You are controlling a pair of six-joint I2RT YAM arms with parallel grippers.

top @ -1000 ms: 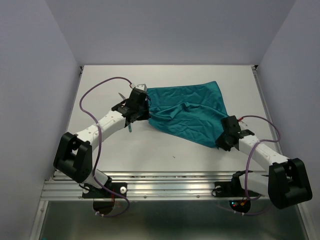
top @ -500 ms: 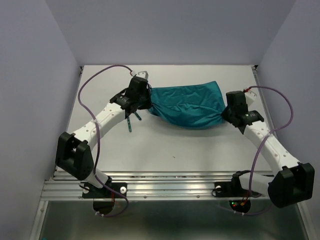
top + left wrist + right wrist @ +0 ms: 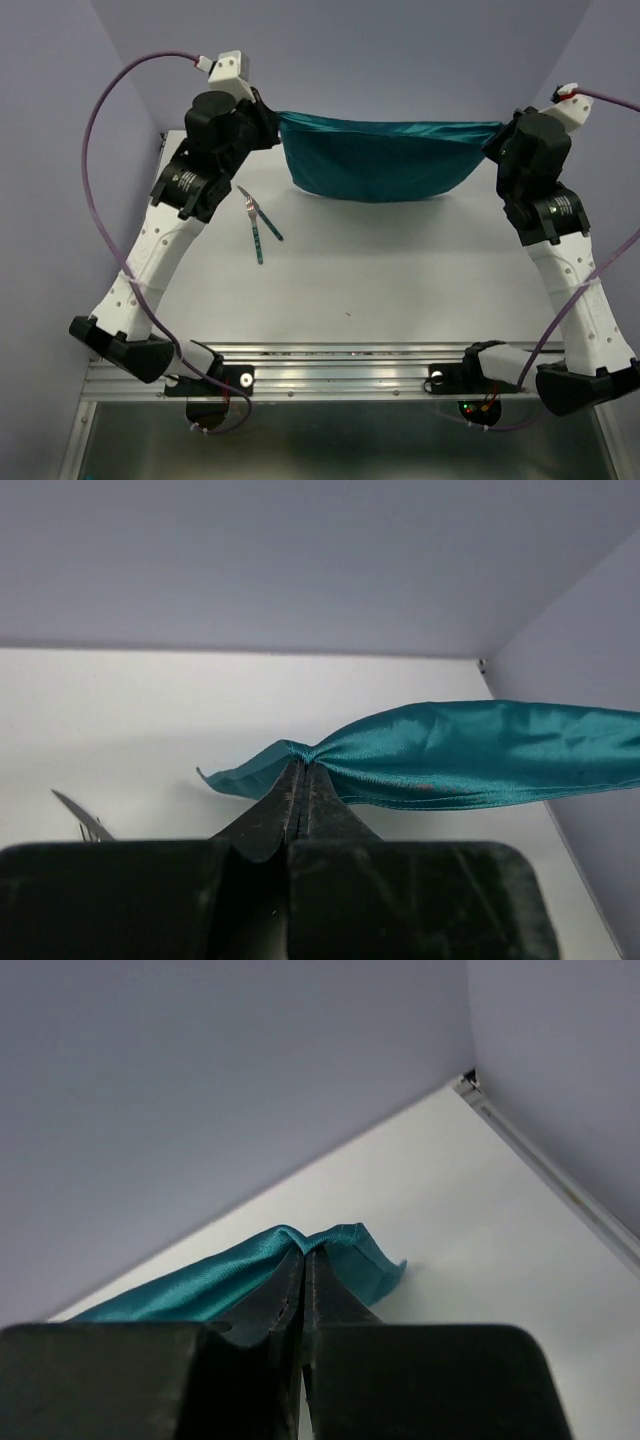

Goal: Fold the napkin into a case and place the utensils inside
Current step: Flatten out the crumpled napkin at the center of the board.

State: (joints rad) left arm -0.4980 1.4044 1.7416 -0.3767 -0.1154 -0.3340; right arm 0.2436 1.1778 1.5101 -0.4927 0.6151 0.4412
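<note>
You have just lifted the napkin (image 3: 385, 160) clear of the table (image 3: 420, 280). It now hangs as a sagging band stretched between your two grippers. The left gripper (image 3: 305, 772) is pinched tight on one end and the right gripper (image 3: 303, 1260) is pinched tight on the other. A second ago the cloth lay spread and rumpled on the table, with both arms low. Both arms are now raised and well apart, so the cloth looks ready to lay down again flatter for folding. The utensils (image 3: 258, 226) lie on the table below the left gripper, untouched.
</note>
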